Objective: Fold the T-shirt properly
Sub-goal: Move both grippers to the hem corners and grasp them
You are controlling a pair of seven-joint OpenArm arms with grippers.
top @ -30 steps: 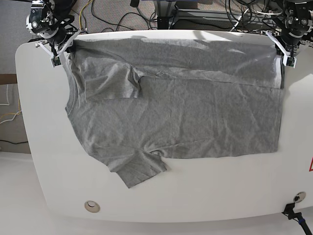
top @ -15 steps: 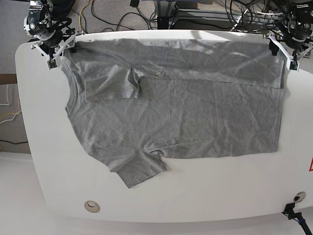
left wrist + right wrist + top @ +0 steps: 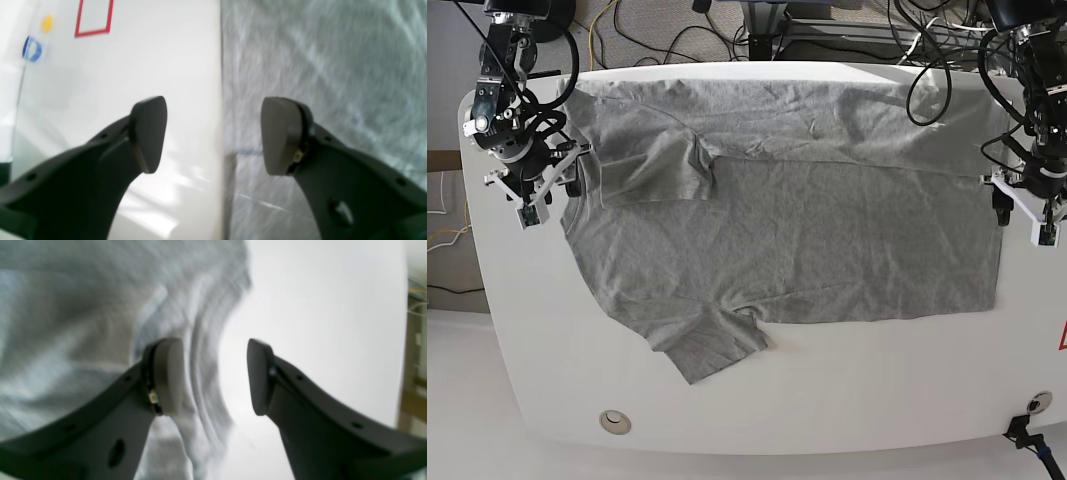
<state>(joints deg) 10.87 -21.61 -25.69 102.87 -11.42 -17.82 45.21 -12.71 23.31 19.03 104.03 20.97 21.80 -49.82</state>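
Both arms have come away from the far corners of the T-shirt (image 3: 787,220) and now sit further toward the near side along its two ends, the left gripper (image 3: 1023,212) by the hem, the right gripper (image 3: 535,190) by the collar, each with jaws spread and pinching nothing. The shirt lies flat on the counter (image 3: 847,400), its far strip and one sleeve already folded inward. I judge the next step to be the near edge, which calls for both arms to reach it and grip cleanly at matching points.
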